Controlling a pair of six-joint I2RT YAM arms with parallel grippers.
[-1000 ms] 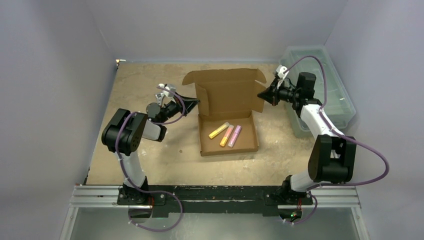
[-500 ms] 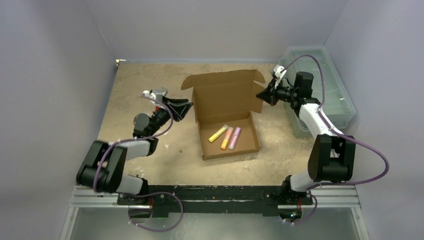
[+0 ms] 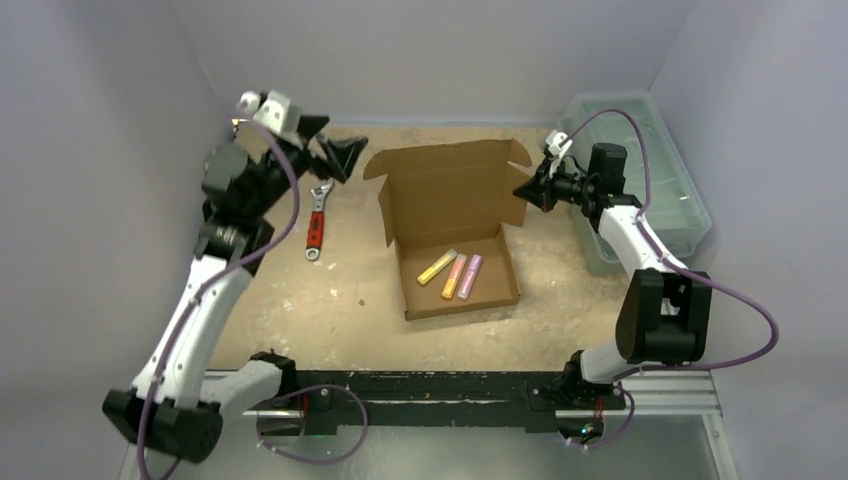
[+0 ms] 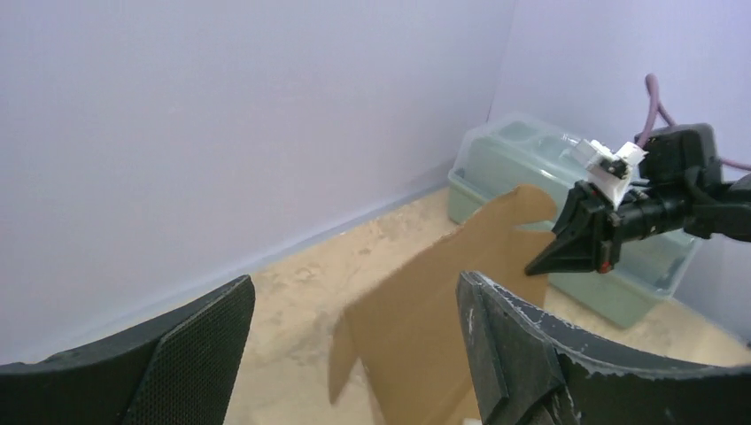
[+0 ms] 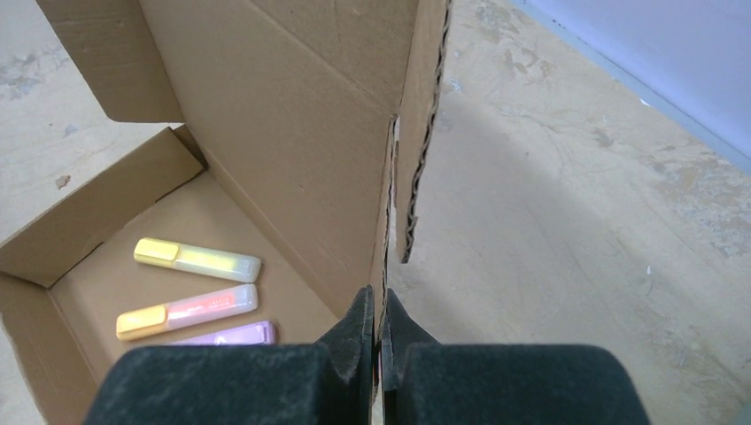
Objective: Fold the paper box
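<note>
Two arms are reaching over a sandy, scuffed table (image 3: 300, 300) in the top view, with pale lilac walls (image 3: 420, 50) closing it in. The left gripper (image 3: 335, 145) is hanging high with its jaws wide apart, gripping nothing. A red wrench (image 3: 316, 222) is lying below it on the table. The brown box (image 3: 450, 235) is sitting to that gripper's right, between the two grippers, with its tray flat and its lid standing upright at the far side. Three highlighters (image 3: 452, 272) are lying in the tray. The right gripper (image 3: 528, 190) is pinching the lid's right edge, jaws together on the cardboard. A pale-green bin (image 3: 680, 210) is sitting behind it against the wall.

From the left wrist, both fingers (image 4: 208, 341) are showing spread. The lid is rising ahead between them, with the right gripper at its far corner and the bin beyond.

From the right wrist, the fingers (image 5: 354, 323) are squeezing the lid's corrugated edge. Yellow, orange and purple highlighters are lying left of them in the tray, and bare table is stretching to their right.
</note>
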